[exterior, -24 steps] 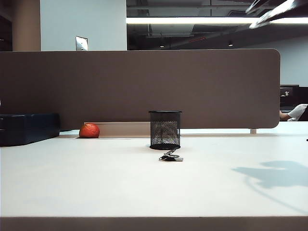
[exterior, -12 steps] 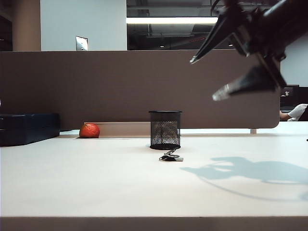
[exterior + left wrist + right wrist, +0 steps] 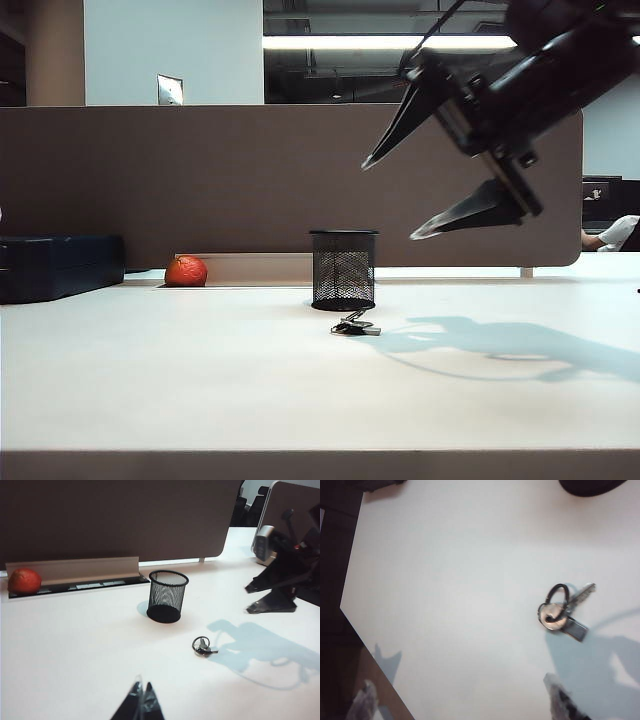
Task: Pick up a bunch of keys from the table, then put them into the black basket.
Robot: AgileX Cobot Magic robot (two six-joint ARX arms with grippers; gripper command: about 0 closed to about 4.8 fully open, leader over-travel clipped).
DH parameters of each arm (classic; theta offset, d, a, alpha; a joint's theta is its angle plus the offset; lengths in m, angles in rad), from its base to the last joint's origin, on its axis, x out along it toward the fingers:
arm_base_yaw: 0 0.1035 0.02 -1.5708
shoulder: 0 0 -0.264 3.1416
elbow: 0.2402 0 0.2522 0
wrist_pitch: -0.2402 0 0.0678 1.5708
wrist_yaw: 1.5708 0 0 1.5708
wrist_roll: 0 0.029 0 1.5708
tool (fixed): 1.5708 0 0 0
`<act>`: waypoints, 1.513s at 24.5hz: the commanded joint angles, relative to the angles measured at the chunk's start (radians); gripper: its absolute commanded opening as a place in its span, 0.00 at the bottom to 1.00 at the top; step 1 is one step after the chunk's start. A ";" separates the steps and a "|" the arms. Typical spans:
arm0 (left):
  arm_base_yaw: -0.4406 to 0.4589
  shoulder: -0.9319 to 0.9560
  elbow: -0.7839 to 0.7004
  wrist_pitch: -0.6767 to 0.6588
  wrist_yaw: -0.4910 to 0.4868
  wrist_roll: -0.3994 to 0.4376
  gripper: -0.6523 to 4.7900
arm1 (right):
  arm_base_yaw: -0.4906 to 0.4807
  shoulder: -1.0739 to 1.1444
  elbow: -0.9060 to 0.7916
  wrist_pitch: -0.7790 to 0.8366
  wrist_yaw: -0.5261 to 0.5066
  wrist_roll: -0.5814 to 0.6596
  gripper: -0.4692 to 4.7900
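Bunch of keys (image 3: pixel 355 326) apparently below wide-spread right gripper (image 3: pixel 395 197).

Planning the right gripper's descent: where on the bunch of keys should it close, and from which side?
Judging from the wrist view, come straight down with the open right gripper and pinch the bunch of keys across the clustered heads by the ring; it lies flat on the table, offering no side edge.

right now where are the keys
The bunch of keys lies flat on the table near the middle of the exterior view, just in front of the black basket.
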 commanded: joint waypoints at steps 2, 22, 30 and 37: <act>0.000 0.000 0.004 -0.013 0.004 0.004 0.11 | 0.022 0.066 0.043 0.004 0.006 0.000 0.96; 0.000 0.000 0.004 -0.019 0.004 0.004 0.11 | 0.064 0.318 0.172 0.013 0.058 0.001 0.94; 0.000 0.000 0.004 -0.031 0.004 0.004 0.11 | 0.064 0.370 0.216 0.004 0.058 0.016 0.90; 0.000 0.000 0.004 -0.031 0.004 0.004 0.11 | 0.064 0.387 0.220 0.005 0.080 0.020 0.86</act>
